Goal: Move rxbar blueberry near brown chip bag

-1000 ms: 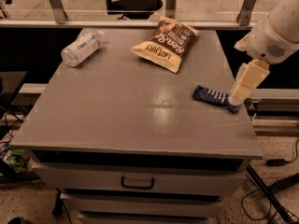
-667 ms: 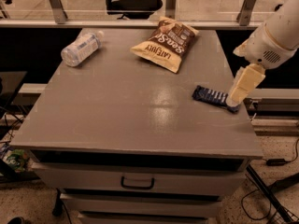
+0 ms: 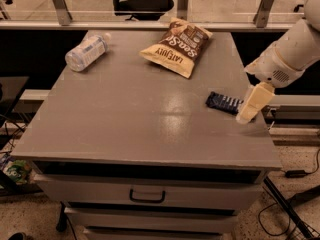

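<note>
Since the rxbar blueberry (image 3: 224, 102) is to be brought near the brown chip bag (image 3: 176, 46), the relation that matters is how the bar lies with respect to the pincer (image 3: 247, 115). The bar is seen flat on the desk (image 3: 135, 124), close to the right edge and roughly halfway between front and back. Its long axis runs left to right across the view, tilted slightly so that the right end sits a little nearer the front. The pincer is found at that right end, with its pale tip held low at the desk surface. The bar's right end is covered by it in the view, so contact is suggested but cannot be confirmed. Whether the pincer is released or clenched cannot be told, and no grasp on the bar can be asserted. From the pincer the bar extends to the left, toward the desk's middle.

The brown chip bag is laid well apart from the bar, toward the back of the desk and to the left of it, with its tan end turned toward the front left. A clear water bottle (image 3: 87, 51) is laid on its side near the back left corner, far from both.

It is judged that the bar has not yet been brought near the bag. The coming move is judged to be governed by two things: a hold across the bar's short width, and then a carry diagonally back and to the left. As only one arm is fitted to the rig, no choice of side is posed.
</note>
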`<state>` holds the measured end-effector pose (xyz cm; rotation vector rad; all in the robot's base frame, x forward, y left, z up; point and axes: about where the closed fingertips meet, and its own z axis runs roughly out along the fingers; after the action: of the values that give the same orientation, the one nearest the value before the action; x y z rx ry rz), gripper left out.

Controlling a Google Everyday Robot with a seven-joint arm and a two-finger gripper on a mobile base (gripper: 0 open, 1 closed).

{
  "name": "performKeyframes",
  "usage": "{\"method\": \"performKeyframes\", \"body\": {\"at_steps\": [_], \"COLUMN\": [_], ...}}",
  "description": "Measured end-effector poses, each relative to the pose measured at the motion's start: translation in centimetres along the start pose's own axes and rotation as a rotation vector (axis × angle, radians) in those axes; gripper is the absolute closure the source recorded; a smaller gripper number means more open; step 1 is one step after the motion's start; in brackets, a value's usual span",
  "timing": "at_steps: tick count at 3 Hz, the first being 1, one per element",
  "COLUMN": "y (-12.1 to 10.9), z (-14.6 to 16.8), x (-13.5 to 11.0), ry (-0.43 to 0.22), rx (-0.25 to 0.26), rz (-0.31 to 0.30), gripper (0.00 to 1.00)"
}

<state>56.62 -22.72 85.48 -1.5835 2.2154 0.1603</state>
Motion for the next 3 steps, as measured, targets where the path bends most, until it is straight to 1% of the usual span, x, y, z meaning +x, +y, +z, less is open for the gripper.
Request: {"method": "performKeyframes", "body": {"at_steps": [1, 2, 3], "y": [0.4, 0.9, 1.2], "z": [1.3, 2.3, 2.8], "x": [0.1, 0.0, -0.1], "ry": [0.006, 0.015, 0.016], "rx": [-0.011, -0.027, -0.043], "rz": [-0.006, -0.015, -0.016], "gripper": [0.0, 0.15, 0.38]}}
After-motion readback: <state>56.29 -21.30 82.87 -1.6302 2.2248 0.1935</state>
